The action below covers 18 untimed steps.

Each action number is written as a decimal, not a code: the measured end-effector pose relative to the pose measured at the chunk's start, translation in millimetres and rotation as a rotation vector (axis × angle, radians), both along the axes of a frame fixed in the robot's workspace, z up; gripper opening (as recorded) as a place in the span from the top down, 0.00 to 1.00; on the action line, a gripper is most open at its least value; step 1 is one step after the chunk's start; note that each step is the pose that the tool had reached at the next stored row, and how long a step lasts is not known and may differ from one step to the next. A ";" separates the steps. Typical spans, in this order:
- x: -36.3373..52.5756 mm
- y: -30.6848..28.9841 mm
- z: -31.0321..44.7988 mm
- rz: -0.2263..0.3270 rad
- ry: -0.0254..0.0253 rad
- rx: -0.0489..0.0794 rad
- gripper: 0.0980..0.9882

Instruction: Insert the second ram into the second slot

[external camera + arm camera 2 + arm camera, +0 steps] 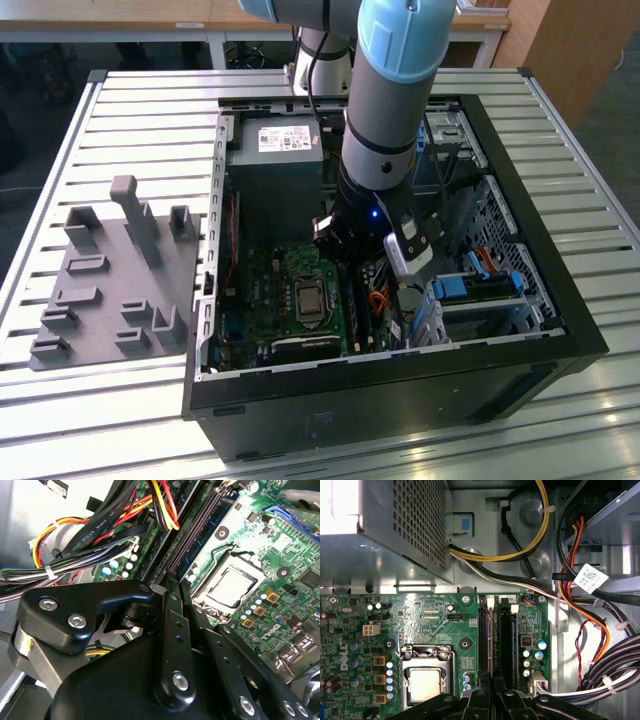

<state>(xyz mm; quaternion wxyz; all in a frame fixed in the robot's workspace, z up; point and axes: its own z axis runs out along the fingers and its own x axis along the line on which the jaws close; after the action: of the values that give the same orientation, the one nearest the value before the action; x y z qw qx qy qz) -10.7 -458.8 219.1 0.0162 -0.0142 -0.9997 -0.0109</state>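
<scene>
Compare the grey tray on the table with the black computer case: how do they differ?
The grey tray is a low flat plate with upright posts; the black computer case is a deep open box. The tray carries no cables; the case holds a green board and cables. The arm reaches into the case, not the tray. Both rest on the slatted table.

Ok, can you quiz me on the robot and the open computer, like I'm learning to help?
1. True or false: the gripper is over the motherboard.
2. Which is the gripper nearest? A a keyboard, B the memory slots, C a screen.
3. What colour is the holder plate beside the computer case?
Key: 1 true; 2 B; 3 grey.
</scene>
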 end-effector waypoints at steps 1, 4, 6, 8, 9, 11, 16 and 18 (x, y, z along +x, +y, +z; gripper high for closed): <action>0.0 -0.1 -0.1 0.000 0.0000 0.000 0.96; 0.0 -0.3 -0.4 -0.003 0.0000 0.000 0.96; 0.0 -0.4 -0.7 -0.006 0.0001 0.000 0.96; 0.0 -0.5 -1.1 -0.007 0.0002 0.000 0.96; 0.0 -0.5 -1.3 -0.008 0.0002 -0.001 0.96; 0.0 -0.5 -2.1 -0.009 0.0003 -0.001 0.96; 0.1 -0.4 -3.4 -0.010 0.0000 0.000 0.96; 0.1 -0.4 -3.2 -0.010 0.0000 0.000 0.96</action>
<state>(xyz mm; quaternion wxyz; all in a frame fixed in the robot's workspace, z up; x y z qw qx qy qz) -10.7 -459.2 215.9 0.0162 -0.0194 -0.9996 -0.0109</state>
